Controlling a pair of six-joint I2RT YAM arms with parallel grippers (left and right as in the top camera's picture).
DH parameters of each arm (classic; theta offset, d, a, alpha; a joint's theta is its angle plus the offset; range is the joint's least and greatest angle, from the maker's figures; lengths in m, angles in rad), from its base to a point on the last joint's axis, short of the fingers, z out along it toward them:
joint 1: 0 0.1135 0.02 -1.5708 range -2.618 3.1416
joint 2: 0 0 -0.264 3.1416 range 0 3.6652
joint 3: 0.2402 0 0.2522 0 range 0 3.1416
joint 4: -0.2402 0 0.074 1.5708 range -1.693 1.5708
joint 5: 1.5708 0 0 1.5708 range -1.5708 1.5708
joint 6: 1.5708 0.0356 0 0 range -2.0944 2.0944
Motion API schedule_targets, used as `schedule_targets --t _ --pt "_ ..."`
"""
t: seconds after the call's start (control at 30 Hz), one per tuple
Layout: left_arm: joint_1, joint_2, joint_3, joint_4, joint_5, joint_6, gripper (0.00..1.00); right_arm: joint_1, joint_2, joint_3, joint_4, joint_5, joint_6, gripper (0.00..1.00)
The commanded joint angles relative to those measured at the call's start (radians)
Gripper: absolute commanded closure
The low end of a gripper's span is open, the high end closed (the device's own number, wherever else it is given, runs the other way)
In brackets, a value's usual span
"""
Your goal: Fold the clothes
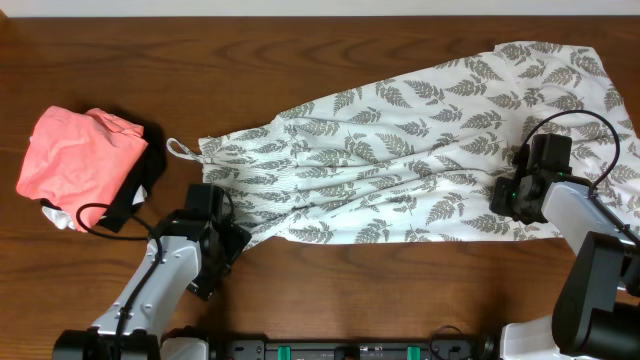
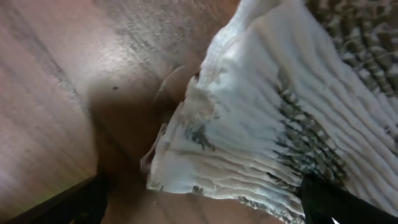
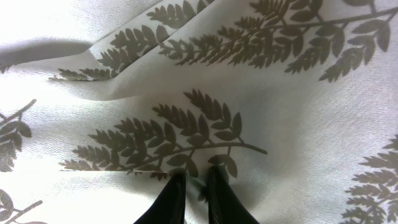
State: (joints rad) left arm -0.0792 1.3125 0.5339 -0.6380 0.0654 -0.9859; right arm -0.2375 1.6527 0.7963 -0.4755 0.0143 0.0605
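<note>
The clothes (image 1: 400, 150), a long white dress printed with grey fern leaves, lie spread diagonally across the wooden table, hem at the far right and gathered top at the left. A thin strap loop (image 1: 180, 150) sticks out at the top end. My left gripper (image 1: 222, 245) hovers open at the near corner of the gathered top. In the left wrist view that ruffled edge (image 2: 249, 137) lies between the wide-apart fingers of the left gripper (image 2: 205, 205). My right gripper (image 1: 510, 192) rests on the hem end. The right wrist view shows the right gripper (image 3: 194, 177) nearly closed, not yet pinching the printed fabric (image 3: 261, 93).
A salmon-pink folded garment (image 1: 80, 155) sits at the left on a black cloth (image 1: 140, 185), close to my left arm. A black cable (image 1: 100, 215) loops beside it. Bare wood table (image 1: 400, 290) runs along the front edge below the dress.
</note>
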Motion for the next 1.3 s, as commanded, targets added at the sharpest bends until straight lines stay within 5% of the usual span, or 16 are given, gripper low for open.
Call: schedule_targets --t 0.0,0.07,0.23,0.5,1.27 --pt "0.005 0.000 -0.008 0.037 0.010 0.052 0.05 -0.019 0.073 -0.072 -0.028 0.070 0.014 0.87" --pt "0.005 0.000 -0.008 0.053 0.010 0.054 0.16 -0.019 0.073 -0.072 -0.028 0.066 0.014 0.87" --pt "0.005 0.000 -0.008 0.073 0.008 0.055 0.64 -0.019 0.073 -0.072 -0.029 0.064 0.014 0.87" --pt "0.005 0.000 -0.008 0.080 0.009 0.055 0.92 -0.019 0.073 -0.072 -0.029 0.064 0.014 0.87" --pt "0.005 -0.191 0.038 0.158 -0.099 0.140 0.94 -0.019 0.073 -0.072 -0.023 0.063 0.014 0.86"
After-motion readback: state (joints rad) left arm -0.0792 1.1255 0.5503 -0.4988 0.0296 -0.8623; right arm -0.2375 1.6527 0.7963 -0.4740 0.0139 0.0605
